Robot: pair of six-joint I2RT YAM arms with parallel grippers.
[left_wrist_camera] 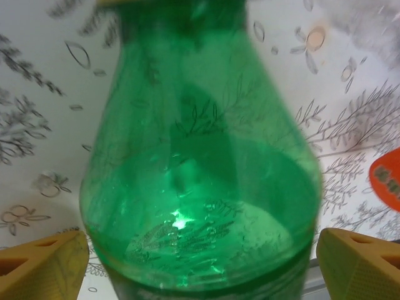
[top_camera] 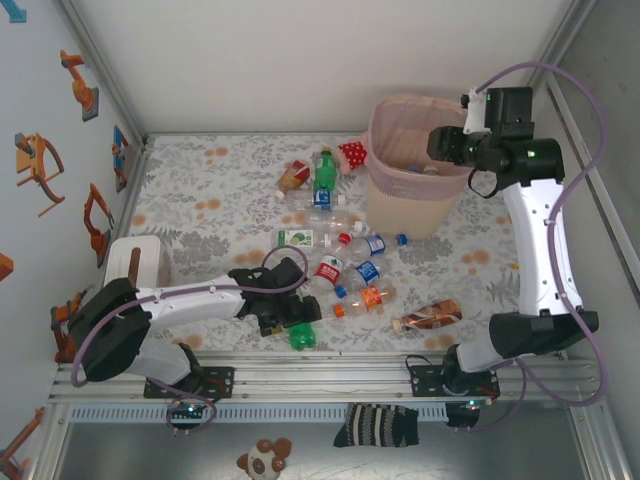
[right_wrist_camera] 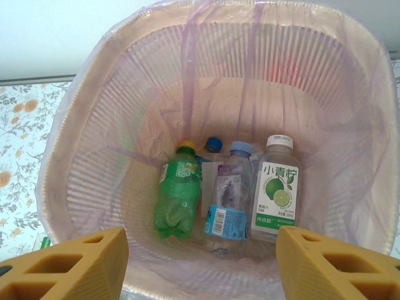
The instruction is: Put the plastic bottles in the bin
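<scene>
Where the left gripper [left_wrist_camera: 200,265] hangs low over the flowered table [top_camera: 200,180], a green bottle [left_wrist_camera: 200,175] lies on the cloth between its yellow fingers [left_wrist_camera: 44,265], one finger at each flank of the bottle's body. Jaws: spread wide. Whether the pads touch the plastic cannot be told.

Left arm: stretched low from its base at the near left, running rightward along the table's near side, wrist bent down to the bottle.

Right arm: rising from its base at the near right, forearm reaching away, right gripper [right_wrist_camera: 200,262] held above the bin [top_camera: 400,205] and looking down into it at a slant. Jaws: apart, nothing between them.

Bin: pink, mesh-sided, lined with a thin bag, standing at the far right of the table. Contents, lying side by side on the bottom:
- yellow-capped green bottle [right_wrist_camera: 178,194]
- clear bottle with blue cap and blue label [right_wrist_camera: 228,200]
- white-capped bottle with white-and-green label [right_wrist_camera: 275,194]
- a further blue cap [right_wrist_camera: 214,144] behind these, its bottle mostly hidden

Loose plastic bottles [top_camera: 330,240]: scattered on the table between the left gripper and the bin. Among them:
- upright green one [top_camera: 324,170], far side
- red-labelled one [top_camera: 293,176] just beside it
- orange one [top_camera: 365,298]
- brown one [top_camera: 428,317], near the right arm's base

Red white-dotted item [top_camera: 352,153]: just beside the bin's left rim.
</scene>
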